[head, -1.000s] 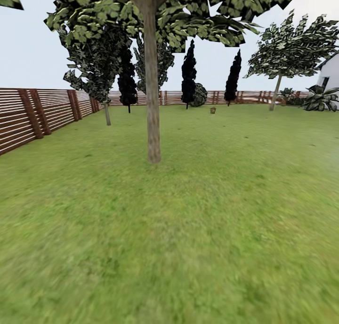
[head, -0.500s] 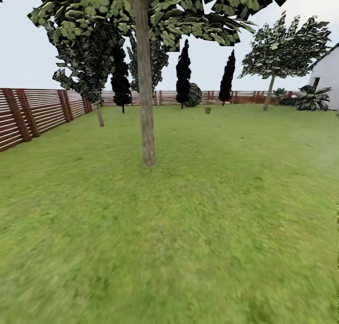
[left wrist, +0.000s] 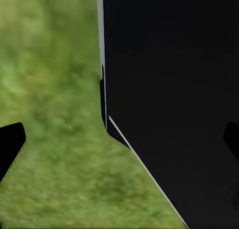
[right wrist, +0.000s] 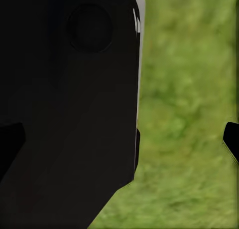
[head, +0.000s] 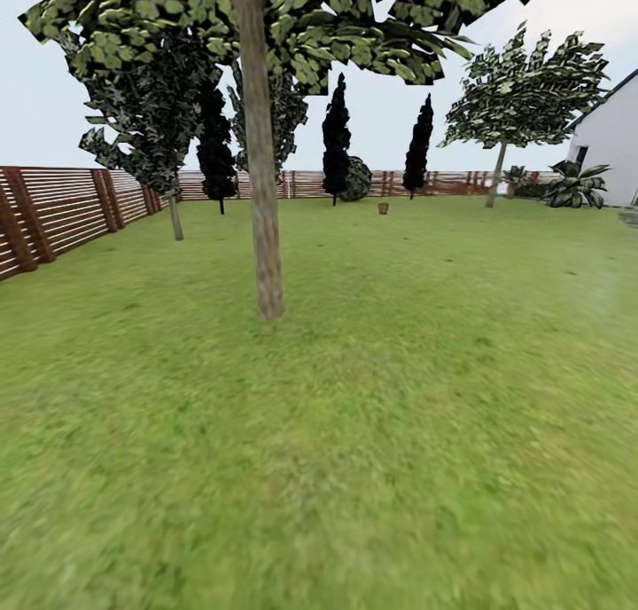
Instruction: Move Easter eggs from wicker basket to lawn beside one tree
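Transit step, judged: approach to basket. Lawn (head: 399, 397) beneath both sets of fingers (left wrist: 10, 146); tree (head: 262, 193) ahead; wicker basket (head: 383, 208) well beyond fingers, far across grass. Fingers apart, nothing between. Eggs too distant to discern. Next: continued drive toward basket.

No legible text, label or number anywhere (fence and house included).
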